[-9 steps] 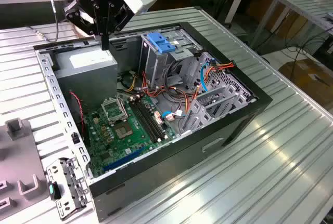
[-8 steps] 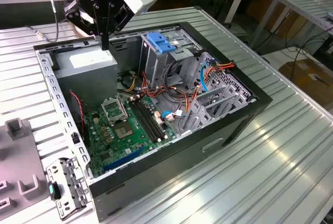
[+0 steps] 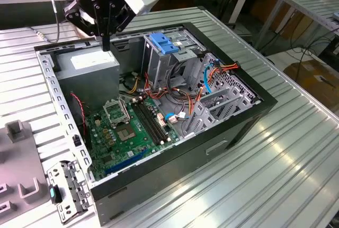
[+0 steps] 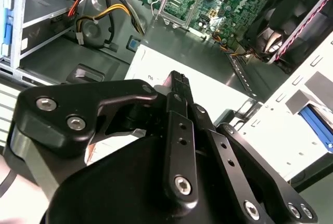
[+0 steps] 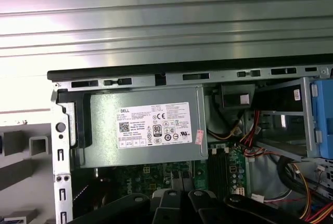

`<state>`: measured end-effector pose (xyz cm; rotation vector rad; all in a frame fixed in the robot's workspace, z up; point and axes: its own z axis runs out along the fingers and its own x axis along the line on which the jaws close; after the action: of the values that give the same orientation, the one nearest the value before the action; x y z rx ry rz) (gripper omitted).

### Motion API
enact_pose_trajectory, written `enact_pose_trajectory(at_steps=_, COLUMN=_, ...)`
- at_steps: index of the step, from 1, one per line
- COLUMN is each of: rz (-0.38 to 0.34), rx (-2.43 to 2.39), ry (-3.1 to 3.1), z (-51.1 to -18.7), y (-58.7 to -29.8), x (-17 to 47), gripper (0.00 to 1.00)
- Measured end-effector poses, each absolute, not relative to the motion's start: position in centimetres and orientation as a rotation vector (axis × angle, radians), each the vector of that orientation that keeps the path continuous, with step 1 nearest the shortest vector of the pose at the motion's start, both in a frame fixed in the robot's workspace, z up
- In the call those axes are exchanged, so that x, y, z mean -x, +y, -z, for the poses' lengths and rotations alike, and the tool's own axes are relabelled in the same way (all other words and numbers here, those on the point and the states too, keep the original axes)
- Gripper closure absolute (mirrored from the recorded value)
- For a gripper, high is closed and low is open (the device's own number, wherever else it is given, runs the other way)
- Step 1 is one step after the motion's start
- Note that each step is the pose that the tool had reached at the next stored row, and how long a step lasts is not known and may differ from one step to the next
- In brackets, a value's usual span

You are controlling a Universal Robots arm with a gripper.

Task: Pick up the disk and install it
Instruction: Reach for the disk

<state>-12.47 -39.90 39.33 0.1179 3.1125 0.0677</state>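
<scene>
Jaws closed over power supply [image 3: 87, 69]; cage [image 3: 153, 72] beside.

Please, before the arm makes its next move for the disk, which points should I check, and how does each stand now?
1. Open case: ok, the inside is exposed.
2. Ready pincer: not ok, it is shut and holds nothing.
3. Held disk: not ok, not yet picked up.
4. Gap between pincer and power supply under it: cannot tell.
5. Free slot in the drive cage: cannot tell.
6. Tidy cables beside the cage: not ok, they lie loose.
</scene>
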Motion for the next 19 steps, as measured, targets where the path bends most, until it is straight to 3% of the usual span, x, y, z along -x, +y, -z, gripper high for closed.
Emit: enact_pose_trajectory(at_steps=19, rz=-0.067, rx=-0.119, ry=3.120, z=-39.31, y=-39.89, x=13.39, gripper=0.89)
